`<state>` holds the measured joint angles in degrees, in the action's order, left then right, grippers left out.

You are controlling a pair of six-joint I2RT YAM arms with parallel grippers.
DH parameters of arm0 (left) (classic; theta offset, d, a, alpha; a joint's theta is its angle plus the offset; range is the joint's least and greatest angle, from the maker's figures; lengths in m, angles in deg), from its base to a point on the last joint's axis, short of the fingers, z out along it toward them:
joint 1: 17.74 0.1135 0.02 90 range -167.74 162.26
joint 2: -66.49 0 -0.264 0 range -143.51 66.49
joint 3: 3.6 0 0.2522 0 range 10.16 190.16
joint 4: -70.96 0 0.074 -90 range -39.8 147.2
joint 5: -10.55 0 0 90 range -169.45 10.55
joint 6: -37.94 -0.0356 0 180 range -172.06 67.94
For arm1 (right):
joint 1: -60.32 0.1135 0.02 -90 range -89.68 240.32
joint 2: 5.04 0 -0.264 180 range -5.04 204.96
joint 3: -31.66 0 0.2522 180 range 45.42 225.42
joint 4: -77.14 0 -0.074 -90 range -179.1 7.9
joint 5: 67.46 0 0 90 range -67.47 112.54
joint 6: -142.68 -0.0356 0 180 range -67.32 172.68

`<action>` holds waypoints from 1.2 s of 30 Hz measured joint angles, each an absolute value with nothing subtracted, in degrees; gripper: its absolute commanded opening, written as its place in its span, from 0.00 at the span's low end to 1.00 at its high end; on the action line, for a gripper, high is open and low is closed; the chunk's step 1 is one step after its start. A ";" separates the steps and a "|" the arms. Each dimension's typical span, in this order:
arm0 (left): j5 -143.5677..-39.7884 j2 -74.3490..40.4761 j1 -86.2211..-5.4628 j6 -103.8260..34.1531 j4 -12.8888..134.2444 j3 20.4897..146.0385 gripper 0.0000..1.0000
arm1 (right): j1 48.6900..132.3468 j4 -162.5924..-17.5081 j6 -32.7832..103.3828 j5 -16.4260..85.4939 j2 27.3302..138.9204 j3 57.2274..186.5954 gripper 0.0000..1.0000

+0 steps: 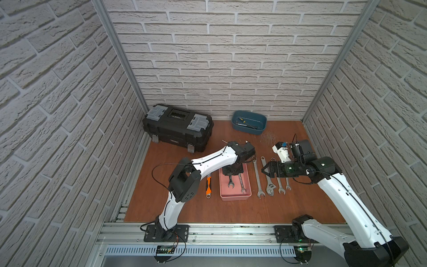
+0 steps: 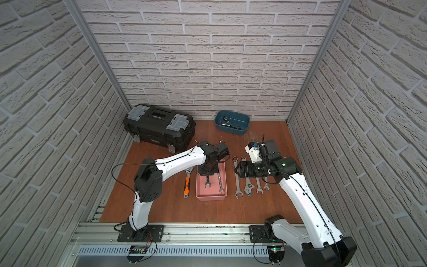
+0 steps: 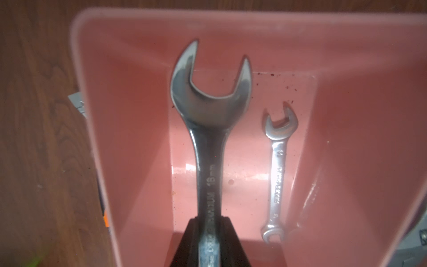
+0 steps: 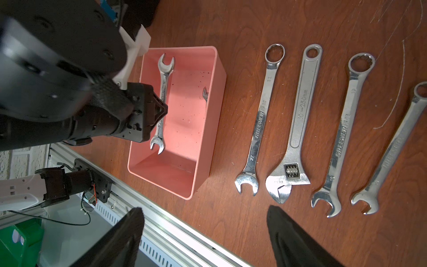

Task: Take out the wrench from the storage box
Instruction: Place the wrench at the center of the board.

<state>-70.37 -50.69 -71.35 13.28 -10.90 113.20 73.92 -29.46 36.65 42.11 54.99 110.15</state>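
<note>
Within storage box (image 4: 161, 172), wrench (image 4: 164, 81) aligned lengthwise

Black toolbox (image 1: 176, 127) rear; blue tub (image 1: 248, 130) holding tools, maybe screwdrivers; orange-handled wrench (image 1: 208, 186) flat on table (image 1: 184, 208).

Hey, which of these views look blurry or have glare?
Left wrist view: the held wrench is soft, with glare on the storage box floor. Right wrist view: table wrenches crisp, right gripper out of focus. Both top views: sharp and evenly lit.

storage box (image 1: 235, 197) top: open | far end: left arm (image 1: 217, 159) above | right flank: wrench row (image 1: 269, 183)
</note>
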 measured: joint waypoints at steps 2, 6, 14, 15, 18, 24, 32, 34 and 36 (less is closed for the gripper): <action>-70.70 -49.05 -70.67 12.74 -12.28 113.84 0.01 | 73.92 -29.31 36.74 42.09 54.97 110.15 0.88; -70.89 -45.95 -69.34 11.16 -15.27 115.52 0.01 | 73.92 -29.35 36.83 42.11 55.23 110.15 0.88; -70.87 -36.38 -64.57 7.45 -16.87 108.20 0.01 | 73.90 -30.29 36.85 42.33 57.20 110.13 0.88; -70.87 -35.28 -63.78 6.92 -16.74 106.43 0.02 | 73.90 -30.38 36.85 42.41 57.44 110.13 0.88; -70.94 -32.44 -60.77 4.91 -15.64 100.81 0.02 | 73.90 -30.66 36.85 42.70 58.09 110.13 0.88; -71.59 -29.10 -56.55 0.17 -9.02 88.77 0.02 | 73.90 -30.69 36.91 42.98 59.08 110.13 0.88; -72.92 -27.22 -52.40 -7.00 1.30 74.54 0.01 | 73.90 -30.69 37.07 43.35 60.80 110.13 0.88; -73.58 -27.22 -50.98 -8.59 3.96 72.31 0.01 | 73.90 -30.62 37.07 43.33 61.26 110.13 0.88; -74.37 -27.33 -49.58 -9.86 6.35 70.45 0.01 | 73.90 -30.58 37.07 43.33 61.66 110.13 0.88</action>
<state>-74.37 -27.33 -49.58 -9.86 6.35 70.45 73.90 -30.58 37.07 43.33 61.66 110.13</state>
